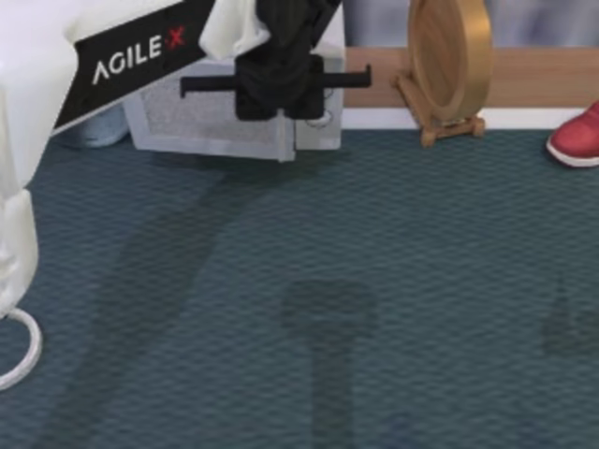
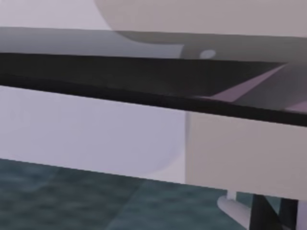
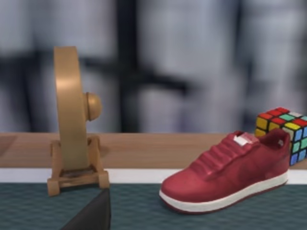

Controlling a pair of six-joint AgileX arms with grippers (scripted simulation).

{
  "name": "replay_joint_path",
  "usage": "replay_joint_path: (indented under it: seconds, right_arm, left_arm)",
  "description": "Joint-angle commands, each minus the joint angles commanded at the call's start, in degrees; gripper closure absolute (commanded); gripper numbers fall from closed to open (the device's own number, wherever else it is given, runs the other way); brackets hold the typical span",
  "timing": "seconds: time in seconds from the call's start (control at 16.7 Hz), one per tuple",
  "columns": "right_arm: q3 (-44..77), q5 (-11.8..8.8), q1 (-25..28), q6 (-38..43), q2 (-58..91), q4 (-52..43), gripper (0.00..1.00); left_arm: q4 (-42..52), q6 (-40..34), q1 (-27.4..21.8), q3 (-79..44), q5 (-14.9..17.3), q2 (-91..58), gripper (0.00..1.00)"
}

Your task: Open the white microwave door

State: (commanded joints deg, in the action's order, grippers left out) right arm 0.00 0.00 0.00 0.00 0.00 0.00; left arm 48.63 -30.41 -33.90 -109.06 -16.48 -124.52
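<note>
The white microwave (image 1: 329, 42) stands at the table's back left. Its white microwave door (image 1: 201, 117), with a grey mesh window, stands slightly ajar. The slim handle (image 1: 284, 145) runs down the door's right edge, beside the narrow knob panel (image 1: 320, 126). My left gripper (image 1: 281, 98) hangs right over that handle. In the left wrist view the grey handle bar (image 2: 232, 207) runs up against the gripper's dark parts. My right gripper shows only as a dark wedge (image 3: 93, 215) in the right wrist view, low over the mat.
A round wooden disc on a stand (image 1: 447, 65) sits right of the microwave. A red shoe (image 1: 576, 136) lies at the far right, with a colour cube (image 3: 283, 132) behind it. The teal mat (image 1: 374, 281) spreads across the front.
</note>
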Motion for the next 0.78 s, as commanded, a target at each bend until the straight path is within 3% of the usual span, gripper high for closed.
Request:
replay_joint_path:
  seconds: [0.54,0.78]
  right_arm:
    - [0.0,0.0,0.0,0.0,0.0,0.0,0.00]
    - [0.0,0.0,0.0,0.0,0.0,0.0,0.00]
  left_arm:
    - [-0.2,-0.1,-0.3,0.3,0.3,-0.2,1.00]
    - [-2.7,3.1,0.2,5.1,1.4,3.1,1.00]
